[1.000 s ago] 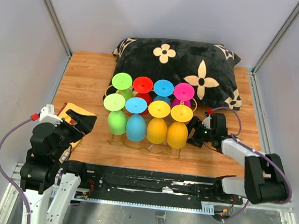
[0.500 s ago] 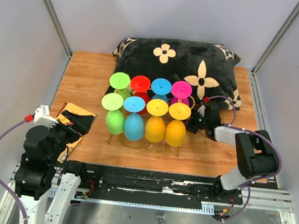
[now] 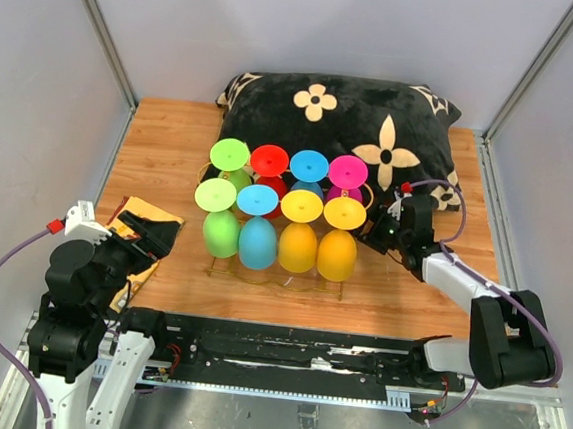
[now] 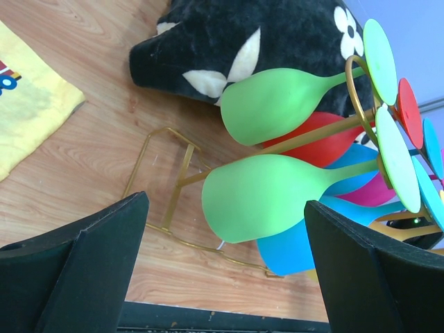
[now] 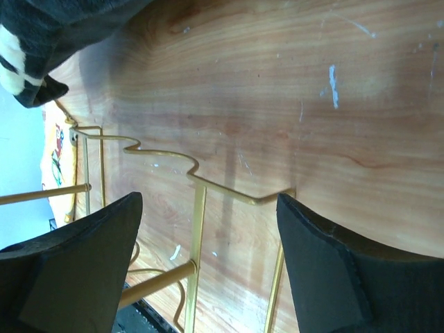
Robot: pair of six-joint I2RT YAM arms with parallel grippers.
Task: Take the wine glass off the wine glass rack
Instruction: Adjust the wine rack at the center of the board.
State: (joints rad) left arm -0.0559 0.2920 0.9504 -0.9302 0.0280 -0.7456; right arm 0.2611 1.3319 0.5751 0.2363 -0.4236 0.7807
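The right gripper [image 3: 380, 228] has crept along the rack's [image 3: 279, 277] right end, mid-worktop [image 3: 161, 153], jaws released beside the orange glass [image 3: 337, 255]. A grasp looks close. The left gripper [image 3: 153, 231] idles, jaws released.

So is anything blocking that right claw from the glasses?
Nothing visible does. The open right gripper sits beside the front orange glass at the end of the rack, whose gold wire alone shows ahead of it.
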